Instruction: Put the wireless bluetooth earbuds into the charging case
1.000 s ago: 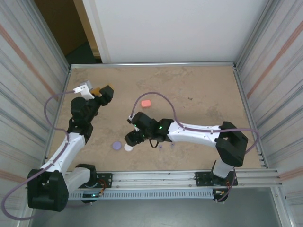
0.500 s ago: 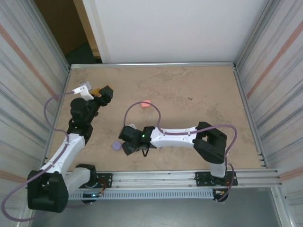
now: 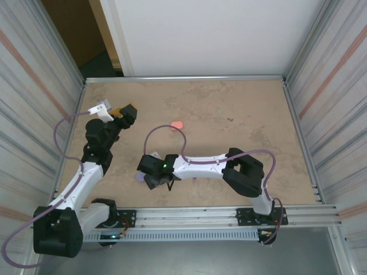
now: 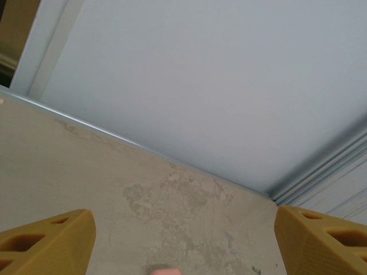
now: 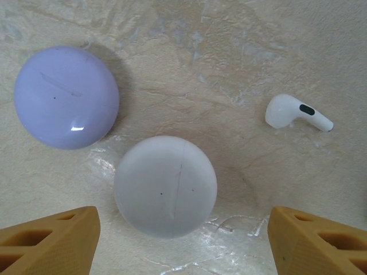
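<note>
- The white earbud lies loose on the table. In the right wrist view it is to the upper right of the white case, apart from it, and it touches nothing else.
- The white case looks closed to us. We see a smooth round top with one thin line, and no earbud in it.
- The purple case sits just beside the white case, on its upper left in the same view, with a narrow gap between them. It also looks closed.
- The right hand hangs over the white case. Its jaws stand wide apart, one on each side, and it holds nothing.
- The pink case lies well apart from the white case, toward the far side of the table.
- The left hand is well to the left of the white case and points toward the back wall. Its jaws are wide apart and nothing is between them.
- We judge that the task is at its start: no earbud is seated in any case that we can see. A case must be opened, and the white earbud must be picked up and put in. The other earbuds we cannot make out.
</note>
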Controlling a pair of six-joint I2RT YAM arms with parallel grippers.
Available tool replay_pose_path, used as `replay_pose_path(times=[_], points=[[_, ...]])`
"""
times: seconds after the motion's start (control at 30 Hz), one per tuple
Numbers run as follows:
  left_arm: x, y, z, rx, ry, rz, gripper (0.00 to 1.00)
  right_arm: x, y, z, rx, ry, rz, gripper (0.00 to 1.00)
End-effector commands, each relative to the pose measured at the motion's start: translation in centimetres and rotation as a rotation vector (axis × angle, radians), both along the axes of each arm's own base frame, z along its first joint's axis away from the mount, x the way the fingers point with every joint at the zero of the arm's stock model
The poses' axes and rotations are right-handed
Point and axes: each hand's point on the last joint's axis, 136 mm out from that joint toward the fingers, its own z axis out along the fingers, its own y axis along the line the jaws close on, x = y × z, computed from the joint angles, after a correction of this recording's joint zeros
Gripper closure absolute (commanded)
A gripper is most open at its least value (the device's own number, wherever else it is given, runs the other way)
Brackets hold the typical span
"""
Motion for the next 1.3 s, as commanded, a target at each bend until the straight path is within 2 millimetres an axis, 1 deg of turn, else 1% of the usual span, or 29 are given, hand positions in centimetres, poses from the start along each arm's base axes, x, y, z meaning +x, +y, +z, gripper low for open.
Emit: replay_pose_path(times=[0.0, 0.5, 0.83, 1.03, 1.27], points=[[-0.1, 0.4, 0.4, -0.014, -0.014, 0.013, 0.19, -0.2, 0.0, -0.6, -0.045, 0.002, 0.008, 0.24], [0.0, 0.4, 0.3, -0.019, -0.011, 0.014, 0.18, -0.2, 1.0, -1.8, -0.068, 0.016, 0.042, 0.29], [0.3, 0.3, 0.0, -0.024, -0.006, 0.011, 0.18, 0.1, 1.1, -2.5, -0.076, 0.03, 0.045, 0.34], [0.4, 0.3, -0.1, -0.024, -0.003, 0.011, 0.18, 0.3, 0.9, -3.0, -0.087, 0.035, 0.04, 0.39], [0.4, 0.2, -0.1, -0.022, -0.004, 0.009, 0.18, 0.9, 0.5, -2.8, -0.059, 0.021, 0.033, 0.47]])
